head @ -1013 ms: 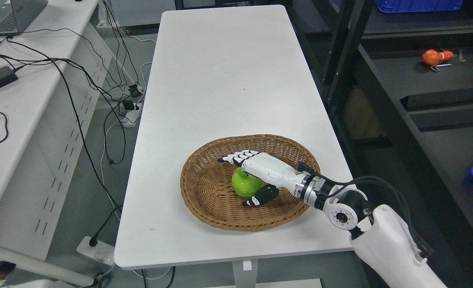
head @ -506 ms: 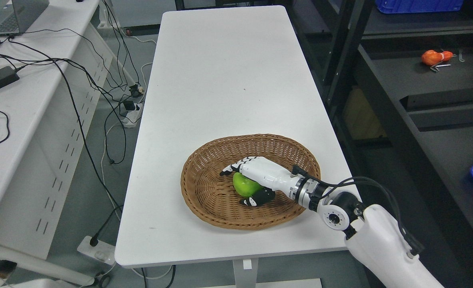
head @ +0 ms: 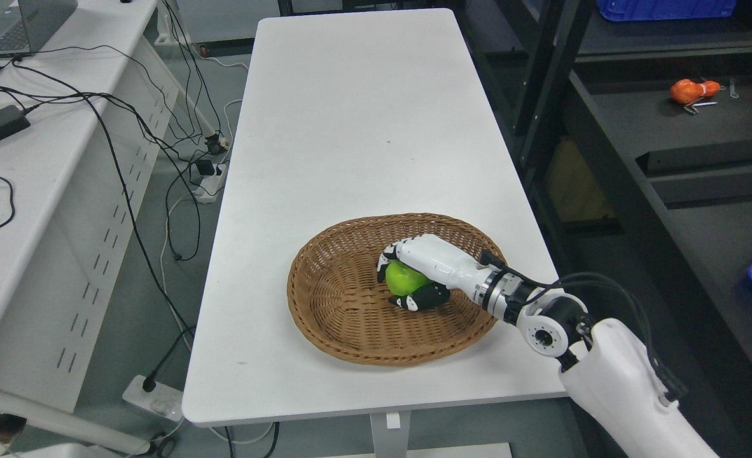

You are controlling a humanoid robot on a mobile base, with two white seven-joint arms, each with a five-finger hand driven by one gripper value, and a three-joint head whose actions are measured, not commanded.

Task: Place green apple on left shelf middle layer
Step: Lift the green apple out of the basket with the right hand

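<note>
A green apple (head: 403, 278) lies inside a round wicker basket (head: 325, 299) on the near part of the white table (head: 350, 127). My right hand (head: 396, 280), white with black fingertips, comes in from the lower right and is shut on the apple, fingers curled over its top and far side, thumb under its near side. Part of the apple is covered by the hand. The left arm does not show.
A black metal shelf unit (head: 668, 127) stands to the right of the table, with an orange object (head: 691, 90) on one layer and blue bins (head: 665, 9) above. A second white desk (head: 26, 159) with cables and a laptop stands at the left.
The right hand's fingers, stretched out over the apple a second ago, have curled down and closed around it. Hand and apple have shifted slightly right within the basket.
</note>
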